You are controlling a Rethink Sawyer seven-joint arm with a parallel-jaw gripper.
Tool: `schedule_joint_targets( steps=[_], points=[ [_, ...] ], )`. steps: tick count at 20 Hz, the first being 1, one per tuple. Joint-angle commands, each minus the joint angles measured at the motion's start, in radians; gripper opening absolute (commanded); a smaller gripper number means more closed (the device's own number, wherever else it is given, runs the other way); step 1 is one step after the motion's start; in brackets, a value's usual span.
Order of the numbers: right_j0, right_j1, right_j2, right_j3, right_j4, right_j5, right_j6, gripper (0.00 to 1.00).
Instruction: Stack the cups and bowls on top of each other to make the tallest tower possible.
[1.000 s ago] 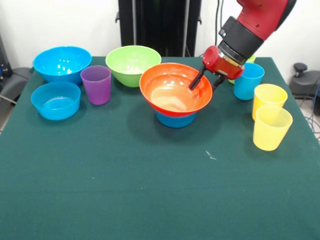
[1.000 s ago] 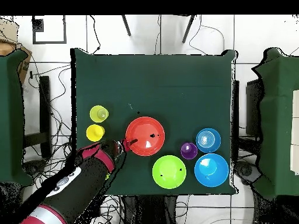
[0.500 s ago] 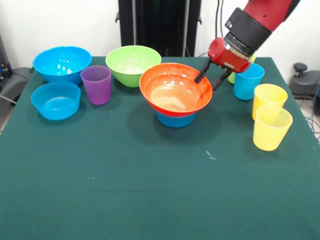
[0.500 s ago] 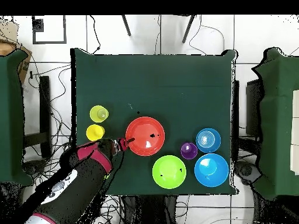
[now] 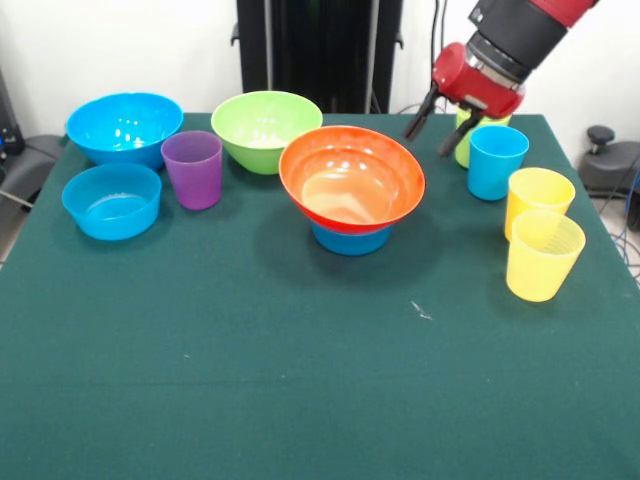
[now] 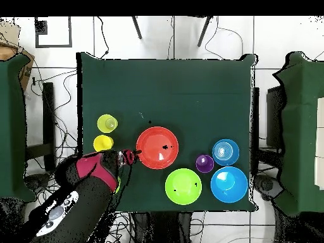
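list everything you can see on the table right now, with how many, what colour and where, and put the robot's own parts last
Front view.
Orange bowl: one, mid-table, sitting on a small blue bowl.
Green bowl: one, far side, left of the orange bowl.
Large blue bowl: one, far left.
Other small blue bowl: one, left edge.
Purple cup: one, standing on the table between the blue bowls and the green bowl.
Blue cup: one, far right.
Green cup: one, mostly hidden behind the blue cup.
Yellow cups: two, right edge.
Hand: red and black, open, empty, above the table.
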Motion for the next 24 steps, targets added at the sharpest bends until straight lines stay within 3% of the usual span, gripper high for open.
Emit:
schedule_joint_targets(
  steps=[1, 5, 10, 15, 18, 24],
  points=[
    [-0.003, -0.045, 0.155, 0.044, 0.012, 0.163, 0.097, 1.00],
    [-0.030, -0.069, 0.175, 0.054, 0.000, 0.159, 0.067, 1.00],
    [-0.172, -0.161, 0.257, 0.125, -0.066, 0.109, -0.105, 1.00],
    [-0.336, -0.228, 0.338, 0.088, -0.131, 0.186, -0.259, 1.00],
    [-0.424, -0.304, 0.392, 0.112, -0.175, 0.233, -0.339, 1.00],
    [-0.505, -0.428, 0.447, 0.168, -0.261, 0.307, -0.372, 1.00]
  ],
)
